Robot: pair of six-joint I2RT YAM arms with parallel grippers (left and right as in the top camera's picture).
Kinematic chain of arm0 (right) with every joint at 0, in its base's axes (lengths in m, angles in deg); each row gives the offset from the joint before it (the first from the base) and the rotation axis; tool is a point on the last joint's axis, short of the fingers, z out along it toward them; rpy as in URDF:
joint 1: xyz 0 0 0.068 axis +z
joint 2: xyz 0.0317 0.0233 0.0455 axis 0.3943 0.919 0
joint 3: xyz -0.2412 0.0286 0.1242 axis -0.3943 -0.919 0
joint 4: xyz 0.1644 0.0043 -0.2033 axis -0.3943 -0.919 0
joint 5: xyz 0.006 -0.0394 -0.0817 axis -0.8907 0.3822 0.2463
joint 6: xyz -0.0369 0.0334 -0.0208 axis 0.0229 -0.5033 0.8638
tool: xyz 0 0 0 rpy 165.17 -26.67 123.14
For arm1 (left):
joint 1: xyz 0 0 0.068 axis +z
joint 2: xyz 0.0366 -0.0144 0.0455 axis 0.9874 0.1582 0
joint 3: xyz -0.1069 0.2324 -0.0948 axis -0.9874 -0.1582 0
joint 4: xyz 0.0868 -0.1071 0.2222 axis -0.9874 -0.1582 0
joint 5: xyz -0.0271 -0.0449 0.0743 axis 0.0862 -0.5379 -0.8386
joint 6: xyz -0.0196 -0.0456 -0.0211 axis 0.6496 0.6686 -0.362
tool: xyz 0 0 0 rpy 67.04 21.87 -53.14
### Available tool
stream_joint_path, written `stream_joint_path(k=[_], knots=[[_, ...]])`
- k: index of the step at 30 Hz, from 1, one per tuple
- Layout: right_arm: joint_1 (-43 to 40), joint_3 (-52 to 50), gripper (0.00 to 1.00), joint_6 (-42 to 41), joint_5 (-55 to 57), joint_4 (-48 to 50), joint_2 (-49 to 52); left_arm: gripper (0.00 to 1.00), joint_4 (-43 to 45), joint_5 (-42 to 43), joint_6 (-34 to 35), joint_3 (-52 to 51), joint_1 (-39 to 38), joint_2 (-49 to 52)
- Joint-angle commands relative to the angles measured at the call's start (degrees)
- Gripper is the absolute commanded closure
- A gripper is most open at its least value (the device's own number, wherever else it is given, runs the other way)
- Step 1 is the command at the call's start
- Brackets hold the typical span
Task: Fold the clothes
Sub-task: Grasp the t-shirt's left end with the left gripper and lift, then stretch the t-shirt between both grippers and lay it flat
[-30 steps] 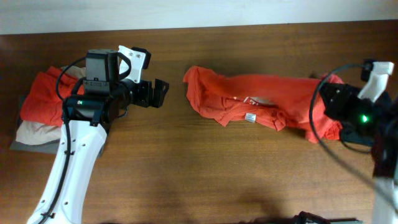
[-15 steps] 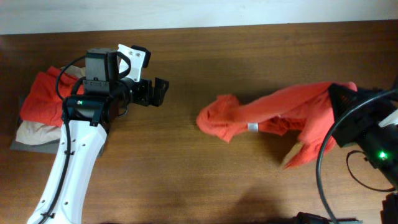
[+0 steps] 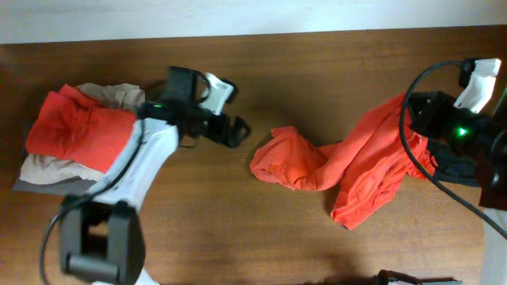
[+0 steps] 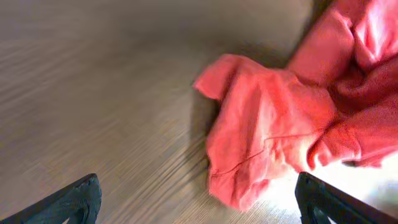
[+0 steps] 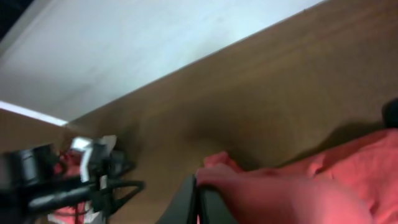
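Note:
The clothes in play are an orange-red T-shirt (image 3: 348,162), stretched in a crumpled band from a bunched end on the table (image 3: 277,162) up to my right gripper (image 3: 412,119). In the right wrist view that gripper (image 5: 199,200) is shut on the shirt, and the fabric (image 5: 286,190) drapes over its fingers. My left gripper (image 3: 231,131) stands open just left of the bunched end, apart from it. The left wrist view shows the shirt's end (image 4: 267,124) ahead of the left gripper (image 4: 199,208), with nothing between its wide-spread fingertips (image 4: 78,199).
At the table's left end lies a pile of other clothes: an orange garment (image 3: 75,127) on beige ones (image 3: 47,168), over a grey mat (image 3: 22,184). A white wall edge (image 3: 253,16) runs behind the table. The right arm's black cables (image 3: 412,178) loop beside the shirt.
The left arm has swung right until its gripper is close to the shirt. The right gripper has barely moved, and the shirt still hangs from it as a band.

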Motion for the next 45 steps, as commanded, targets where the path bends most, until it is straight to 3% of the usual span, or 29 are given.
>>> stream_joint_path(k=[1,13,18,20,22,24,31,37,45], knots=[[0.42,0.48,0.96,1.88,0.48,-1.33,-0.57,0.01,2.86,6.91,-9.25,0.57,-3.82,6.12],[0.42,0.46,0.96,2.05,0.48,-4.35,-0.57,0.02,14.12,-0.63,-11.78,0.59,-13.99,15.85],[0.42,0.46,0.96,2.05,0.48,-5.38,-0.57,0.38,15.69,-1.53,-11.78,0.59,-16.39,16.74],[0.42,0.46,0.96,2.05,0.48,-5.35,-0.57,0.56,15.72,-1.53,-11.76,0.59,-16.98,16.79],[0.42,0.46,0.96,2.05,0.48,-5.35,-0.57,0.89,15.67,-1.55,-11.67,0.63,-17.07,16.76],[0.42,0.48,0.96,2.08,0.59,-5.38,-0.59,1.00,15.19,-1.66,-9.57,1.53,-16.83,16.48],[0.42,0.52,0.96,2.10,8.46,-5.44,-1.95,1.00,0.22,-2.58,-7.17,13.81,-12.79,10.08],[0.39,0.68,0.96,2.08,14.16,-6.71,-7.78,1.00,-17.88,-12.28,-7.19,27.06,-10.40,0.87],[0.39,2.71,0.96,2.03,15.52,-9.79,-15.32,1.00,-21.77,-23.69,-4.50,30.40,-10.40,-14.99]])
